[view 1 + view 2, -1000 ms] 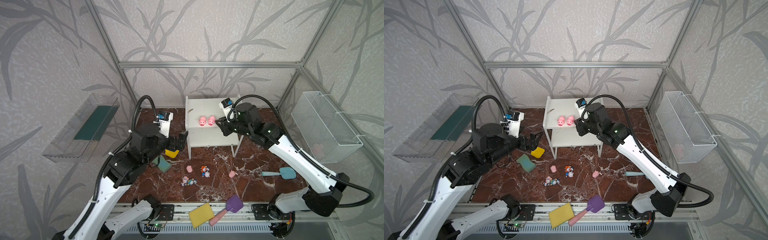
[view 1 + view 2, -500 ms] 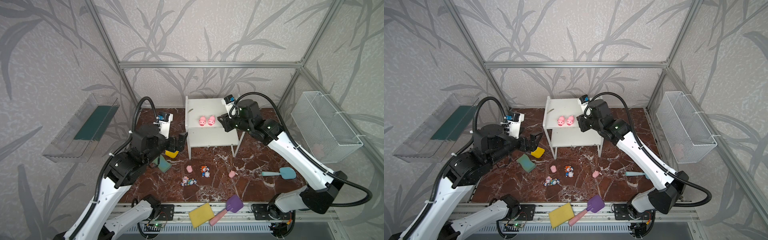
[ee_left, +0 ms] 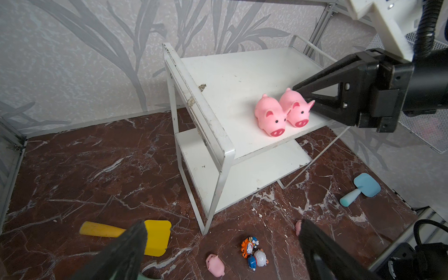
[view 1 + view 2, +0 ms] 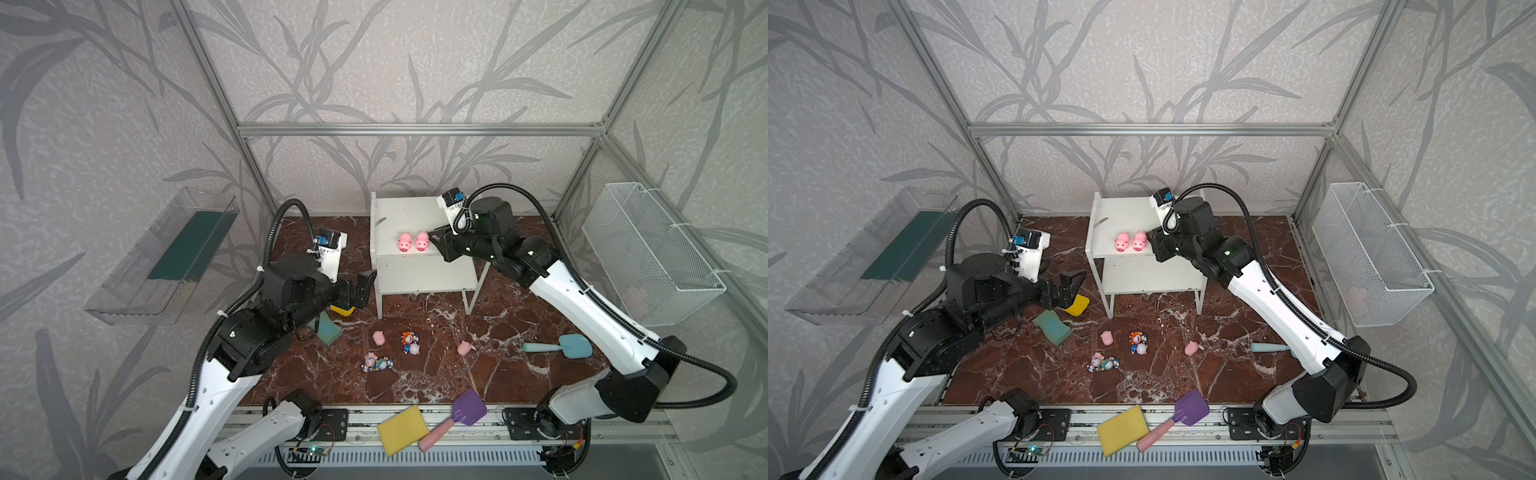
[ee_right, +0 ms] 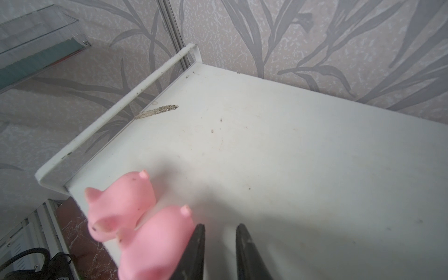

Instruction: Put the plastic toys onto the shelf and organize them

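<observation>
Right wrist view: right fingers (image 5: 196,254) slightly parted beside pig (image 5: 155,240); left wrist view: left fingers (image 3: 126,249) wide apart

The dark, marble-patterned tabletop (image 4: 436,374) carries a white two-tier shelf (image 4: 409,216) at the middle of its back edge. On the shelf's top board, at the front edge, one pink pig (image 4: 404,242) and a second pink pig (image 4: 422,241) stand side by side, touching, with their snouts facing the front.

Near the shelf's front left leg lie a yellow shovel (image 4: 343,309) and a green sponge (image 4: 328,328). Toward the tabletop's middle lie a third pig (image 4: 378,337), two clusters of small figurines (image 4: 409,343) (image 4: 377,363) and a fourth pig (image 4: 463,347). A blue shovel (image 4: 569,347) lies nearer the right edge. At the front edge, a purple shovel (image 4: 465,411) overlaps the rail beside a yellow sponge (image 4: 402,430).
</observation>
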Controlling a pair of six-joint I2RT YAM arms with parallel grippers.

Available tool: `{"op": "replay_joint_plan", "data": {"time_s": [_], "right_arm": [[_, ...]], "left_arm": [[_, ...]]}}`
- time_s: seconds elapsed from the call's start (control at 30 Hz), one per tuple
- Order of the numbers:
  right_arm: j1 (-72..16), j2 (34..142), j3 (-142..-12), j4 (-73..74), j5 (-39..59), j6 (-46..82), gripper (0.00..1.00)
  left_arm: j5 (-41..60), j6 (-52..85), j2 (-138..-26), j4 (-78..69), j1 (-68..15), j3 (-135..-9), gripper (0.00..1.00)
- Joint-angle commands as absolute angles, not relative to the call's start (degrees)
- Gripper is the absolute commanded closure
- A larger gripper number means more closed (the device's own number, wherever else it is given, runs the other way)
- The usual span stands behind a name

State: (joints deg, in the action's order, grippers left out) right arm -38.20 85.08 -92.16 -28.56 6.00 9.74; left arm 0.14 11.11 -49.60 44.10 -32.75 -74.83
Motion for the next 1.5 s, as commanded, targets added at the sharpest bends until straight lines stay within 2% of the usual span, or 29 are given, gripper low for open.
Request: {"op": "replay_joint_plan", "data": {"time_s": [0.0, 0.23, 0.43, 0.67, 0.83, 1.03, 1.13, 1.23, 1.33, 1.47], "right_arm": [[-38.16, 85.56, -93.36, -30.70, 6.38, 10.37, 0.75], [-37.88, 81.67, -94.34, -34.02, 0.08, 6.91, 0.69], [-37.88, 72.97, -93.28, -37.93, -2.93, 3.66, 0.54], [-38.57, 55.42, -82.14, -43.76, -2.20, 3.43, 0.34], [-38.85, 42.15, -67.29, -46.34, -1.20, 9.52, 0.29], [-39.16, 29.10, -45.32, -42.98, 3.18, 23.28, 0.29], [-39.53, 26.12, -35.74, -39.14, 4.77, 29.19, 0.37], [-39.81, 27.19, -28.82, -35.28, 3.94, 33.28, 0.50], [-39.86, 31.40, -24.21, -29.56, 3.17, 36.00, 0.57], [-39.83, 40.27, -21.84, -20.62, 2.50, 38.57, 0.62]], "left_arm": [[2.01, 10.85, -48.80, 43.44, -32.37, -74.26, 0.01], [4.27, 9.37, -47.04, 43.90, -32.41, -72.56, 0.01], [9.26, 6.79, -43.49, 45.76, -32.42, -69.12, 0.01], [17.10, 7.19, -40.44, 45.71, -32.50, -62.54, 0.01], [20.66, 7.71, -37.02, 42.71, -32.50, -57.18, 0.01], [21.64, 8.94, -34.29, 40.51, -32.47, -52.45, 0.01], [22.40, 9.45, -33.09, 39.03, -32.44, -49.83, 0.01], [23.40, 9.62, -32.81, 38.30, -32.45, -48.00, 0.01], [23.17, 9.59, -32.54, 37.87, -32.46, -46.71, 0.01], [22.55, 10.47, -31.17, 36.18, -32.48, -45.06, 0.01]]}}
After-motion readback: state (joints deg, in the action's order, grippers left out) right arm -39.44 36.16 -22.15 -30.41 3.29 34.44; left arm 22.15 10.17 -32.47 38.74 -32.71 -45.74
